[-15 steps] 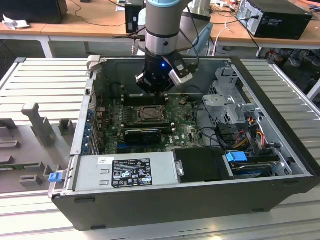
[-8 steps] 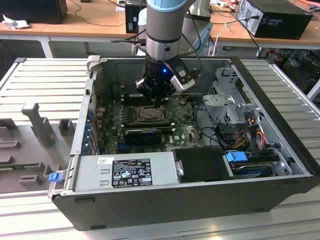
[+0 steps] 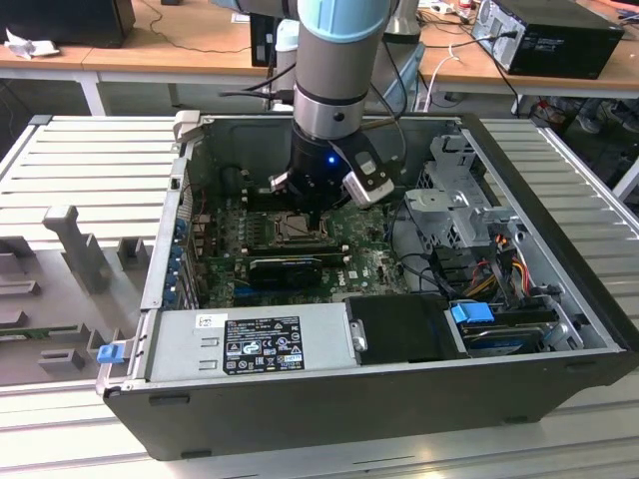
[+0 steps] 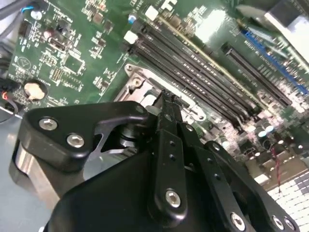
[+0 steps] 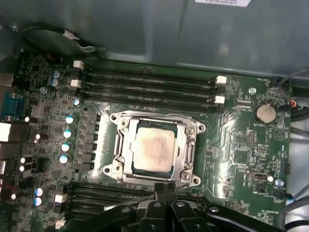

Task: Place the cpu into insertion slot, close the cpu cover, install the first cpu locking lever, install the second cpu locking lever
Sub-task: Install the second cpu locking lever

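A large dark metal computer case (image 3: 559,349) lies open on a ribbed grey table (image 3: 90,160), with the arm reaching down into it. Along the case's near side sits a long grey power supply box (image 3: 250,339) carrying a black printed label (image 3: 262,344) and a small white one; their print is too small to make out. Inside, the green motherboard (image 5: 241,140) holds rows of long black memory slots (image 5: 149,82) and a round silver coin battery (image 5: 265,113). At its middle, the small square insertion slot (image 5: 157,150) holds the pale silver-beige cpu (image 5: 153,147), and the thin silvery cpu cover (image 5: 189,145) lies flat around the chip, framing it. The black gripper (image 5: 165,188) hangs just over the socket's edge, its two slim fingertips (image 4: 166,104) pressed together with nothing between them.
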Controlling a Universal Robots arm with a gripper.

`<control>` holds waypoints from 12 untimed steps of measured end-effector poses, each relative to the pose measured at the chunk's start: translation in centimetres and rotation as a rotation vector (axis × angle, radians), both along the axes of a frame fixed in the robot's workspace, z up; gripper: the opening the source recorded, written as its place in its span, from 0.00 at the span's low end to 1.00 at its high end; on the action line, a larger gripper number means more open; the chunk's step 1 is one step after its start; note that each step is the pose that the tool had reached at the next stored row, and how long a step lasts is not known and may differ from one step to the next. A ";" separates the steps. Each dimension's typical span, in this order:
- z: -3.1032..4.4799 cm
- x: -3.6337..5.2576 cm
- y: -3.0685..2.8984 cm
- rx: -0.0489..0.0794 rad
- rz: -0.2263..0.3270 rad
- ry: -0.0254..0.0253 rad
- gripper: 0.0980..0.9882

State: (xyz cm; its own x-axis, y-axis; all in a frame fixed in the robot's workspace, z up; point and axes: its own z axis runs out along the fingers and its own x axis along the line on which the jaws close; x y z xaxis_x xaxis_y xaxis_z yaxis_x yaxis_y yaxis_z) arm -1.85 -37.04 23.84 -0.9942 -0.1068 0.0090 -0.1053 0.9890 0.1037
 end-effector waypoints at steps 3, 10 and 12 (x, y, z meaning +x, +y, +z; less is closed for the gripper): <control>-0.07 -1.25 -0.66 0.027 0.000 0.0000 0.01; -0.52 -3.01 -1.80 0.063 0.001 0.0001 0.01; -0.80 -3.07 -1.80 0.069 0.002 -0.0001 0.01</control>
State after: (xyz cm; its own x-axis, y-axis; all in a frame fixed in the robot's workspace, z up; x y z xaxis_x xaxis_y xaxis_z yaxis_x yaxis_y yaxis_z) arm -4.92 -38.84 23.04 -0.9940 -0.1089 0.0015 -0.1071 0.9793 0.1720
